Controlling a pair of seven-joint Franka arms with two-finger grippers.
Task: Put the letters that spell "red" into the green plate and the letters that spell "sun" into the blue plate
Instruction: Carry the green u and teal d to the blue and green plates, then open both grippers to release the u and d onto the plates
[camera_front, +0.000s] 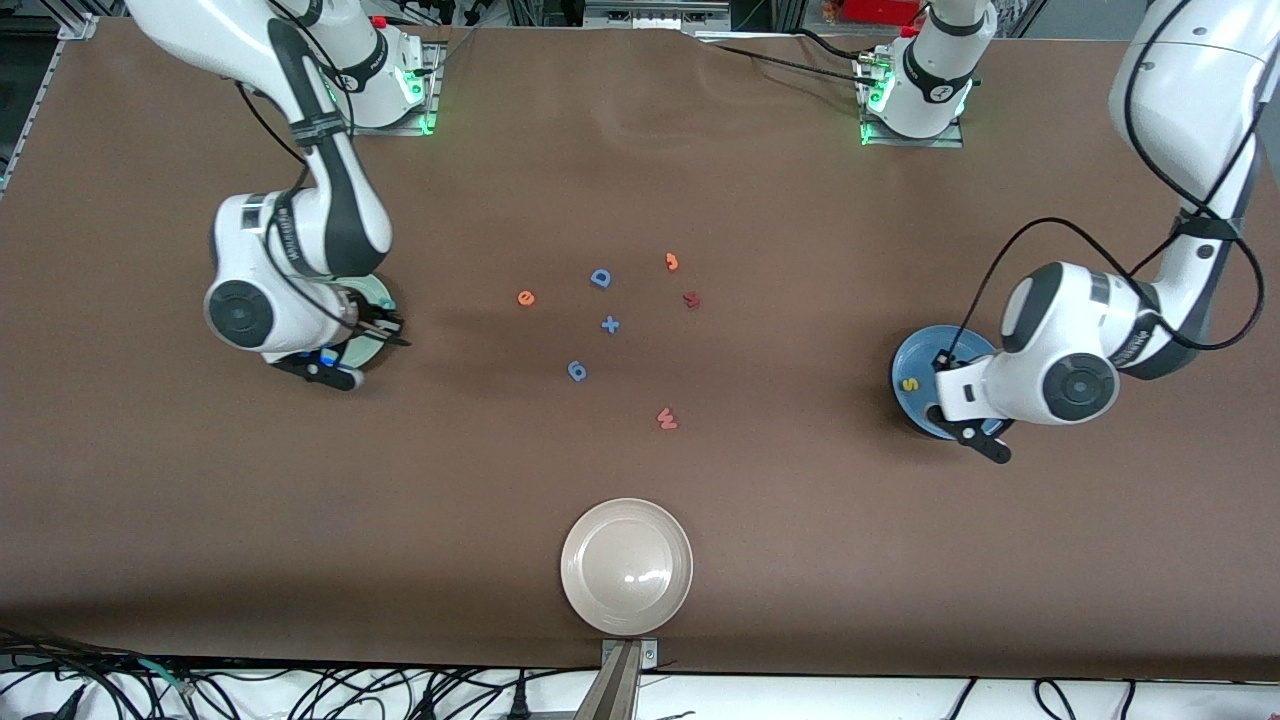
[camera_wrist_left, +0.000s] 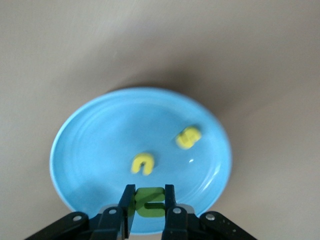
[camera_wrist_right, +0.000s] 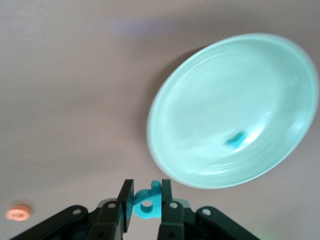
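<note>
Letters for "sun": a small yellow foam "s" and a small yellow foam "u" lie apart in the round medium-blue plate; a small olive-green foam "n" is clamped in the left gripper just above the plate's rim.
Letters for "red": a tiny teal foam letter lies in the round pale mint-green glossy plate; a second teal foam letter with a round hole is pinched in the right gripper; the small orange foam "e" lies on the brown table near the middle, well apart from both plates.
Blue plate: at the left arm's end of the table, partly covered by that arm's wrist.
Green plate: at the right arm's end, mostly hidden under the right wrist in the front view.
Left gripper: fingers narrow, closed on the olive "n" — over the blue plate.
Right gripper: fingers narrow, closed on the teal letter — just beside the green plate's edge, over bare table in the wrist view.
Other pieces: a larger blue foam "D", a blue plus sign, a blue "6"-shaped piece, an orange hook-shaped piece, a dark red letter and a red "w", scattered mid-table.
Beige plate: round, glossy, nearest the front camera.
</note>
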